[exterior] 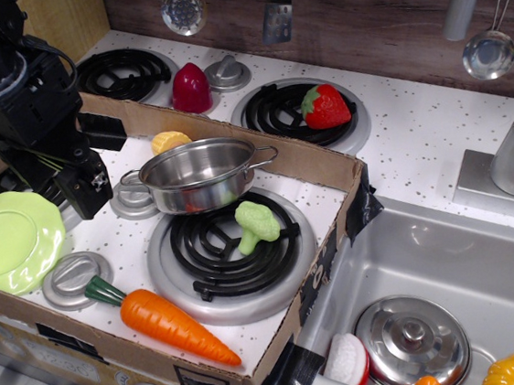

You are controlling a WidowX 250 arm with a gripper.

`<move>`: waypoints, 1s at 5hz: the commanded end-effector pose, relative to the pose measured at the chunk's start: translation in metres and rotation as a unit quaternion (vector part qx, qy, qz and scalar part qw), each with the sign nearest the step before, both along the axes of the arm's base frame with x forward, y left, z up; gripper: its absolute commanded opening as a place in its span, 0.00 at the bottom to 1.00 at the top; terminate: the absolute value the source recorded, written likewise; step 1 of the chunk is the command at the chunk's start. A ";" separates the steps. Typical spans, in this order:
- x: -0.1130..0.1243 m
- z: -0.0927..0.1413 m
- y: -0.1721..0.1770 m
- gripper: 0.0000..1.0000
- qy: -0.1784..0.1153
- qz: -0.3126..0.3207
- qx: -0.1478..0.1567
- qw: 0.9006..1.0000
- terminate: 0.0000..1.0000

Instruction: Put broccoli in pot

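The broccoli [256, 222], a small light-green floret with a pale stalk, lies on the black coil of the near burner [231, 250]. The pot [198, 173], shiny steel with two loop handles, stands empty just behind it, at the burner's back edge. My black gripper [86, 187] hangs at the left, to the left of the pot and apart from it, with nothing seen in it. Its fingers are dark against the arm, so I cannot tell whether they are open or shut.
An orange carrot [174, 325] lies at the front. A pale green plate [9, 241] sits at the left. A cardboard wall [299, 156] edges the stove. A strawberry [326, 105] is on the back burner. The sink [448, 264] at the right holds a steel lid [412, 340].
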State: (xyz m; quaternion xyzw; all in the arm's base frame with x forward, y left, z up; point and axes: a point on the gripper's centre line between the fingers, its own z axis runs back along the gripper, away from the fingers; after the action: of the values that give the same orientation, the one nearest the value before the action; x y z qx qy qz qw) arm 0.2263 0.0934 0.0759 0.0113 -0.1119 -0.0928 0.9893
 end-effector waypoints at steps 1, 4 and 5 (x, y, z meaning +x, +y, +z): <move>0.000 0.000 0.000 1.00 0.000 0.000 0.000 1.000 0.00; 0.020 0.022 -0.064 1.00 0.014 0.076 -0.001 0.997 0.00; 0.029 0.030 -0.076 1.00 0.023 0.121 -0.002 0.992 0.00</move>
State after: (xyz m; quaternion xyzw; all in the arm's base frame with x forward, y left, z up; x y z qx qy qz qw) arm 0.2471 0.0148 0.0978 0.0179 -0.0661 0.0367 0.9970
